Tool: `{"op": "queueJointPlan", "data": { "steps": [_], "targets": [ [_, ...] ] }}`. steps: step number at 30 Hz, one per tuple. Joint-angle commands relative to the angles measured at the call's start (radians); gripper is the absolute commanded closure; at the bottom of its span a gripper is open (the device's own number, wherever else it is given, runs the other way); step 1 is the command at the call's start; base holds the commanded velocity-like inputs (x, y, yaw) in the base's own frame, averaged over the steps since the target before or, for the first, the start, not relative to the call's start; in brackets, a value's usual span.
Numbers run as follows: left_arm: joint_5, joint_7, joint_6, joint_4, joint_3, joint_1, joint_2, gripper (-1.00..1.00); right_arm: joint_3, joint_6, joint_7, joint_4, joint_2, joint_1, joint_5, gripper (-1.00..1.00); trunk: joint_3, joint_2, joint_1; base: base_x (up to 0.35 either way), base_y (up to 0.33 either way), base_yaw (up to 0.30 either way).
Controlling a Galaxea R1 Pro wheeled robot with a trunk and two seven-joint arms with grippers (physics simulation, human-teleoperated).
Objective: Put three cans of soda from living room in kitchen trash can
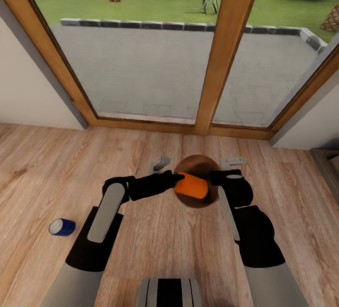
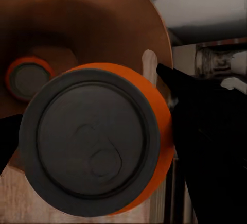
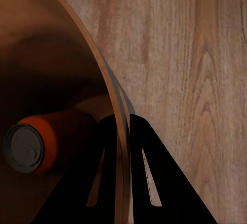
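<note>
Left end effector (image 1: 178, 180): I have its dark fingers pinching an orange soda can (image 1: 192, 185), which lies on its side over the mouth of the trash can (image 1: 188, 165). In the left wrist view the can's grey end (image 2: 92, 139) faces the camera, close up.

Right end effector (image 3: 122, 131): my right wrist view looks straight along its two black fingers, one inside and one outside the trash can's rim (image 3: 110, 87), clamped on that thin wall.

Trash can: it sits between my two arms on the wood-plank floor (image 1: 155, 246), just in front of the wood-framed glass doors (image 1: 226, 62). Its inside is a warm brown wood tone.

Second orange can (image 3: 43, 139): already lying at the bottom of the trash can, grey end towards the right wrist camera. The left wrist view shows it too (image 2: 28, 77), deeper in and behind the can I am holding.

Dark blue soda can (image 1: 62, 227): on its side on the floor, out to the left of my left arm and well apart from the trash can, silvery end showing.

Surroundings: paved patio and lawn beyond the glass, a pale wall on either side of the door frame.
</note>
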Motion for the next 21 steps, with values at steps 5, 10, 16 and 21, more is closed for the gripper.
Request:
{"op": "queueJointPlan", "data": {
  "steps": [5, 10, 16, 21],
  "targets": [
    [-0.007, -0.003, -0.026, 0.0, -0.002, 0.0, -0.011, 1.0, 0.0, 0.0, 0.004, 0.0, 0.0, 0.0, 0.005, 1.0, 0.0, 0.0, 0.0, 0.0, 0.0, 0.0],
    [-0.007, -0.004, -0.032, 0.0, -0.003, -0.001, -0.015, 1.0, 0.0, 0.0, 0.004, 0.0, 0.0, 0.0, 0.005, 1.0, 0.0, 0.0, 0.0, 0.0, 0.0, 0.0],
    [-0.007, -0.004, -0.034, 0.001, -0.004, -0.001, -0.015, 1.0, 0.0, 0.0, 0.004, 0.0, 0.0, 0.0, 0.005, 1.0, 0.0, 0.0, 0.0, 0.0, 0.0, 0.0],
    [-0.007, -0.003, -0.034, 0.001, -0.004, -0.002, -0.015, 1.0, 0.0, 0.0, 0.004, 0.0, 0.0, 0.0, 0.005, 1.0, 0.0, 0.0, 0.0, 0.0, 0.0, 0.0]
  ]
}}
